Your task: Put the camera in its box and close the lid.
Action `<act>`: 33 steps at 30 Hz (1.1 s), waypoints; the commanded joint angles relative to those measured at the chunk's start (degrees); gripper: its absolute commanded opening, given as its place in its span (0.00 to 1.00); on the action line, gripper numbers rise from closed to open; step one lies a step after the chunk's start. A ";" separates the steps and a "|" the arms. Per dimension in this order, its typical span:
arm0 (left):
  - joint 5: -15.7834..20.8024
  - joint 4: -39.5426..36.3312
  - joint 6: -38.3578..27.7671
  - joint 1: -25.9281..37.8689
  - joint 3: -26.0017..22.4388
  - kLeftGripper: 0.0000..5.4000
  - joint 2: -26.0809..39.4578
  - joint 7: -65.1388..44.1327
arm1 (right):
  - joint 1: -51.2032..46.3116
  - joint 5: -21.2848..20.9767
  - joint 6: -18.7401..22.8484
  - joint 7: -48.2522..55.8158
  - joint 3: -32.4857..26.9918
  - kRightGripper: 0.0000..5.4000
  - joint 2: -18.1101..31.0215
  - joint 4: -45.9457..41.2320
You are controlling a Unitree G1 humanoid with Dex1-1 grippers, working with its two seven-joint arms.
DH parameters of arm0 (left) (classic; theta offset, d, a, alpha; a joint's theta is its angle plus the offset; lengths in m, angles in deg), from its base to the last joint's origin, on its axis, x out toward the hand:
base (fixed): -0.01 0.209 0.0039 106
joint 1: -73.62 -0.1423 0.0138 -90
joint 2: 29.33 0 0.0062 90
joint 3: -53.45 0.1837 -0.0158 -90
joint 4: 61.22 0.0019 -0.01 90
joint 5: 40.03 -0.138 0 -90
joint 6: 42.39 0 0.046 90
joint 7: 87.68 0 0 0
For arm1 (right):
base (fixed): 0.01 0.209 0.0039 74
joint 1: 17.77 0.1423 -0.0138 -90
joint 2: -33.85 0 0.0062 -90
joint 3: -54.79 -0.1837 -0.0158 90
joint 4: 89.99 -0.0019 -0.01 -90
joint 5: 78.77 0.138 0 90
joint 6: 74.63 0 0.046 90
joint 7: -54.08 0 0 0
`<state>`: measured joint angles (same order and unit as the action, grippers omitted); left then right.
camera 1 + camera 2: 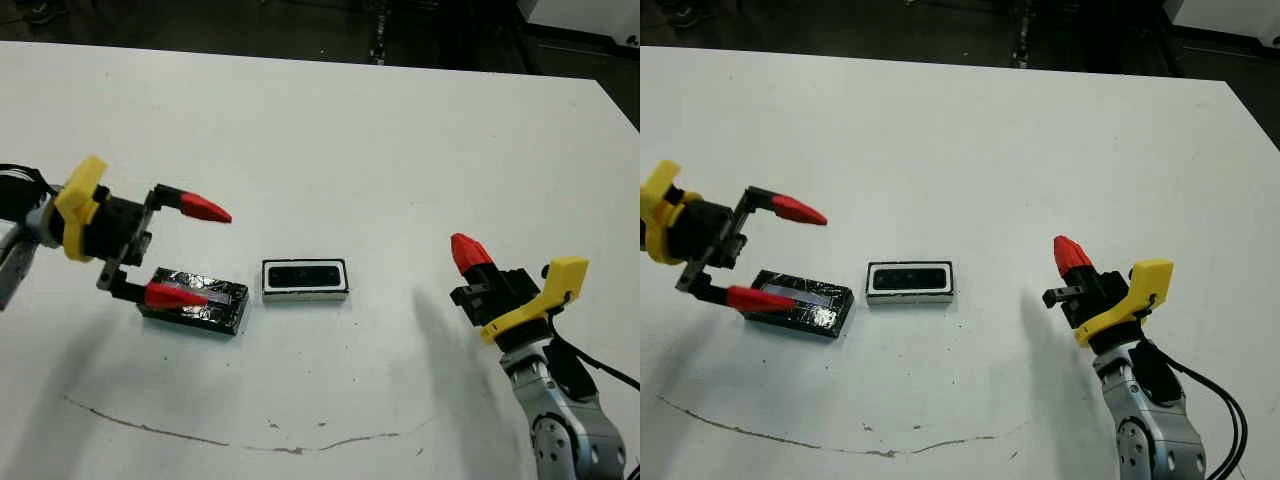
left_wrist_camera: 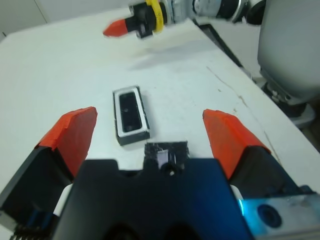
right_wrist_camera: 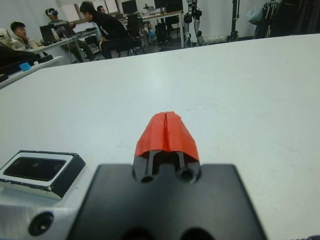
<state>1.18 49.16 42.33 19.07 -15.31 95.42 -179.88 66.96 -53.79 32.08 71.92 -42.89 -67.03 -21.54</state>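
**Camera in the box, lid still off**

The first half of the job looks done. The camera lies inside the box, which sits flat on the table near the middle, its long side running left to right. The camera fills most of the white interior, with the white walls showing all round it, and it seems to sit level, though how deep it has settled cannot be told.

What is left is the closing. The lid lies flat on the table just to the left of the box, a narrow strip of bare table between them, so the two are near but not touching. It is turned slightly out of line with the box.

The left gripper hovers over the lid with its fingers spread wide apart, one tip above the lid's far side and the other across its near part. It holds nothing; whether the lower tip touches the lid is not clear. The left wrist view shows the lid's end between the two fingers, with the box beyond it.

The right gripper is well off to the right of the box, fingers pressed together and empty, taking no part for now.

My judgement: the lid must still be grasped, carried over the box, squared with it and set down.
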 commanded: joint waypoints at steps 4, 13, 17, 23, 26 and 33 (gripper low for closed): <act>-2.32 -3.06 3.09 -3.59 -2.03 1.00 0.65 -0.29 | -0.68 0.35 1.29 -0.66 -0.06 0.00 1.04 -0.47; -3.15 -0.91 0.65 -4.39 -1.75 1.00 -1.10 -0.29 | -0.94 0.86 1.38 -0.70 -0.02 0.00 1.15 -0.60; -6.49 -0.47 3.62 -4.04 -1.66 1.00 -1.08 -0.29 | -0.98 1.04 1.21 -0.61 -0.02 0.00 1.28 -0.62; -6.98 0.95 4.23 -3.70 -0.46 1.00 -1.82 -0.29 | -1.33 0.68 1.48 -1.38 0.24 0.00 1.67 -1.15; -8.97 1.67 2.44 -3.60 -0.74 1.00 -2.26 -0.29 | -1.34 1.15 1.72 -1.43 0.28 0.00 1.82 -1.24; -14.46 3.13 0.68 -2.81 -1.12 1.00 -2.38 -0.29 | -1.35 1.34 1.58 -1.15 0.27 0.00 2.20 -0.86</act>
<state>-12.04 51.83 42.96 15.40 -16.49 93.02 -179.90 66.28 -52.50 32.94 70.83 -42.30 -65.77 -22.60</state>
